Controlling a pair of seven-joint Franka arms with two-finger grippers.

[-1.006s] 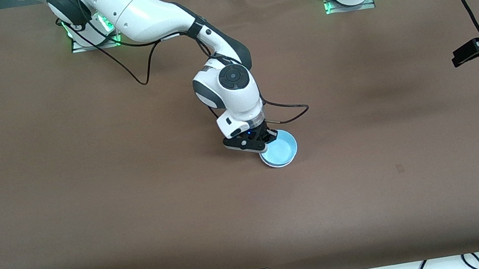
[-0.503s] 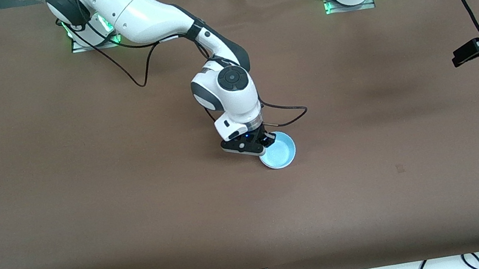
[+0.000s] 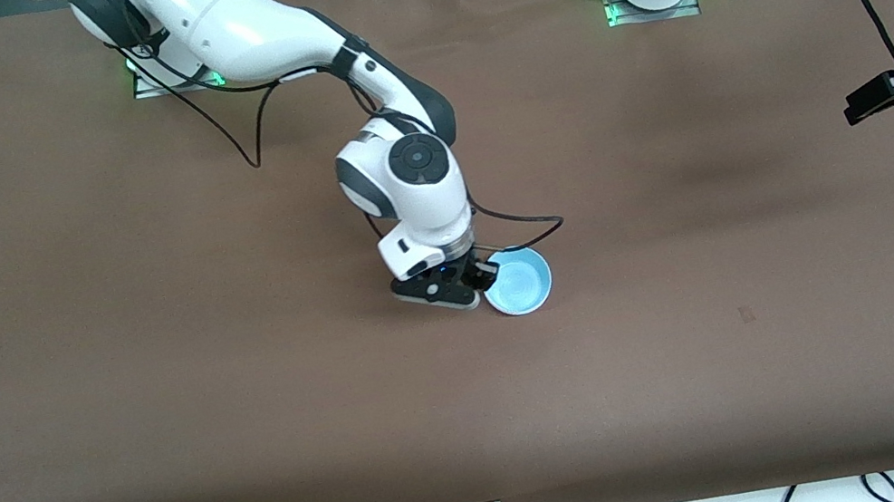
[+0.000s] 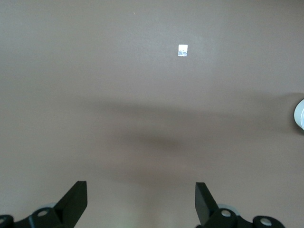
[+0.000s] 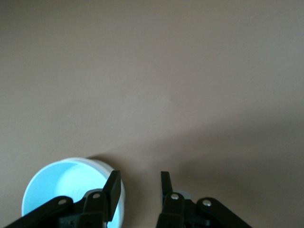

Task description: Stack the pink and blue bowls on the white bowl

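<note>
The light blue bowl (image 3: 517, 280) sits upright near the middle of the brown table (image 3: 153, 358). In the right wrist view (image 5: 66, 185) a white band runs round its outside; I cannot tell whether that is another bowl beneath it. No pink bowl and no separate white bowl show. My right gripper (image 3: 477, 275) is open and empty, just beside the bowl's rim on the side toward the right arm's end. Its fingers (image 5: 113, 189) stand apart over bare table. My left gripper (image 4: 140, 202) is open and empty, waiting high over the left arm's end of the table.
A small pale tag (image 3: 746, 314) lies on the table between the bowl and the left arm's end; it also shows in the left wrist view (image 4: 183, 50). The right arm's cable (image 3: 531, 231) loops next to the bowl. Cables hang at the table's front edge.
My right gripper has drawn off the blue bowl toward the right arm's end and now stands beside it. The bowl has shifted slightly. The left arm has not moved.
</note>
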